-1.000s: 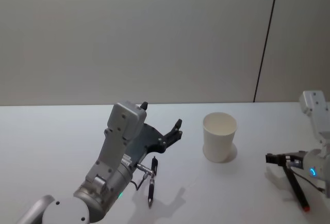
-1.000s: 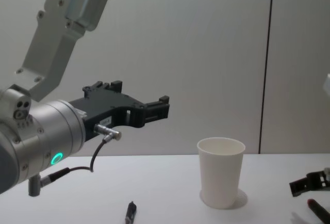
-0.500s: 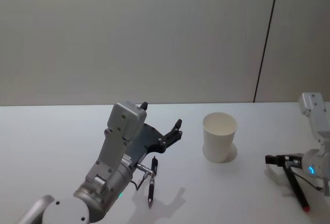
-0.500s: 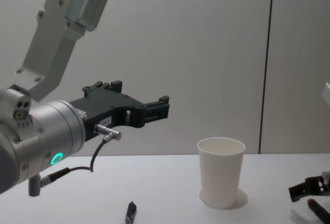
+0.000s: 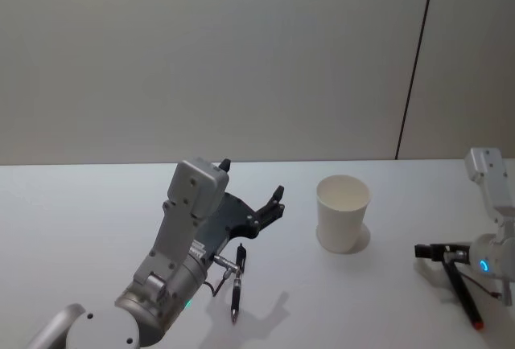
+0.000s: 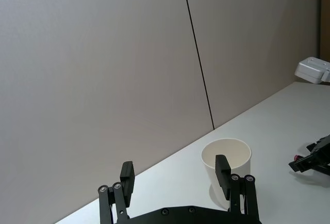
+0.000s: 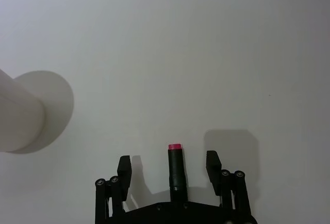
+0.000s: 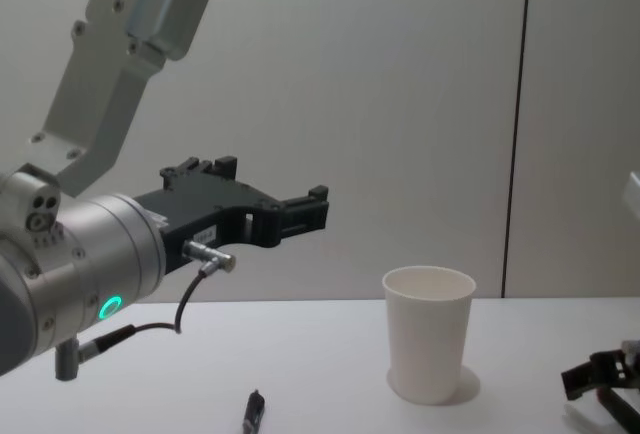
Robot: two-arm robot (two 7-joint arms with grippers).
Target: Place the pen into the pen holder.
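A black pen with a red end (image 5: 463, 293) lies on the white table at the right. My right gripper (image 5: 438, 252) hovers low over it, open. In the right wrist view the pen (image 7: 175, 167) lies between the two spread fingers (image 7: 124, 168), untouched. A second black pen (image 5: 237, 283) lies near the middle, and its tip (image 8: 252, 414) shows in the chest view. My left gripper (image 5: 256, 206) is raised above that pen, open and holding nothing (image 6: 174, 175). The pen holder, a white paper cup (image 5: 344, 212), stands upright between the two arms (image 8: 428, 334).
The white tabletop (image 5: 96, 204) runs back to a plain grey wall with a dark vertical seam (image 5: 414, 59). The bulky left forearm (image 8: 90, 254) takes up the chest view's left side. The cup's side (image 7: 18, 115) shows in the right wrist view.
My right gripper has sunk a little lower toward the table over the red-ended pen. The left arm, the cup and both pens have stayed put.
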